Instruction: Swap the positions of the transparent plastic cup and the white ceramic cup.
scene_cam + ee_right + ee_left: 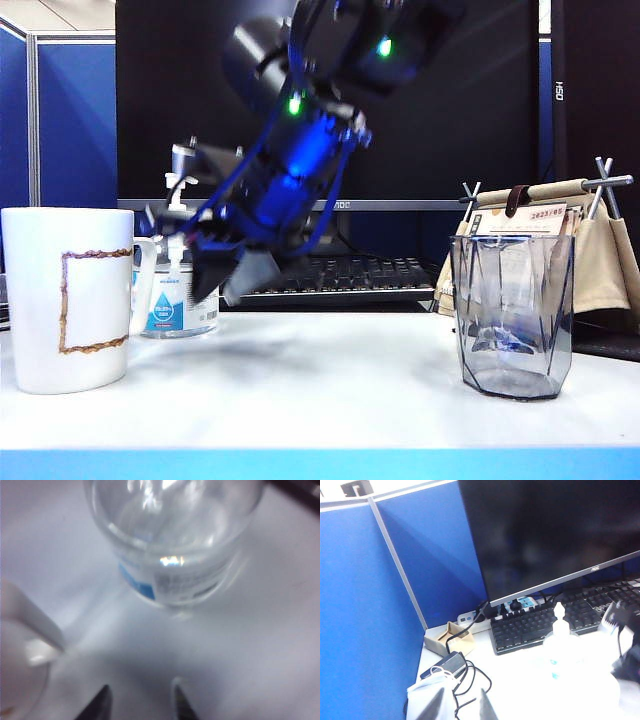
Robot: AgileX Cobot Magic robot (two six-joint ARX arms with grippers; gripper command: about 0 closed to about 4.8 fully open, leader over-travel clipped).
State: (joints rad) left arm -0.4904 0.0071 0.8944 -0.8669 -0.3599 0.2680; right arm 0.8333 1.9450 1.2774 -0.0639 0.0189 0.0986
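Beside the white ceramic cup [68, 298], right gripper [232, 275] hangs part-open, empty; left gripper [460, 707] narrow, empty; next: grasp handle

Setting: office cubicle, where I am working.
Walls: blue partition panels [370, 605] with grey frames.
Desk [320, 390]: white top carrying a dark monitor [545, 530], black keyboard [540, 622] and desk calendar [520, 222].
Corner: power strip [475, 622], tangled cables [465, 672].
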